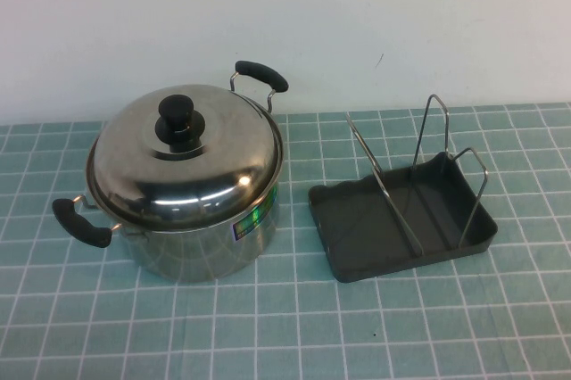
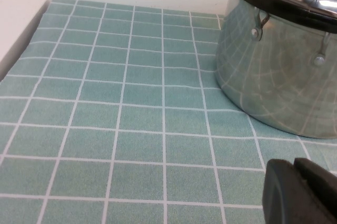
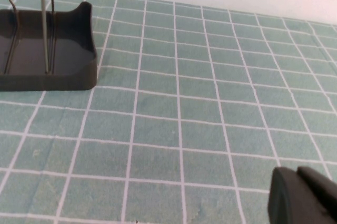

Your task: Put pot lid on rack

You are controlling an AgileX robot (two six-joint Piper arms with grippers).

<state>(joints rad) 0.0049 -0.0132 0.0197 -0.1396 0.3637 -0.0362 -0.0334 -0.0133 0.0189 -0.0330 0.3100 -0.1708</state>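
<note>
Neither end effector appears in the high view; both arms sit off the frame on the robot's side. Each wrist view catches only a dark corner of its own end effector: the left end effector (image 2: 303, 192) low over the tiled worktop (image 1: 268, 335) just beside the pot (image 1: 201, 242), the right end effector (image 3: 303, 197) over bare tiles with the rack (image 1: 401, 219) well apart from it. Both are pressed together, with nothing between them.

Out from there, the pot lid (image 1: 192, 161) sits closed on the pot, its black knob (image 1: 181, 119) upright at the centre. The rack lies on the worktop to the right of the pot, close but not touching, with thin wire loops (image 1: 433, 144) standing up from a dark tray. Nothing rests in it, so the task looks not yet begun.

The likely trouble lies in the grip. The knob is small and the dome is slick, so a pinch off-centre could let the lid swing or slip. Lifting at a slant may drag the rim against the pot and shove it toward the rack. At the rack, the wires are thin and the tray looks light; a lid lowered across a loop instead of between two could tip the tray or roll off onto the tiles.
</note>
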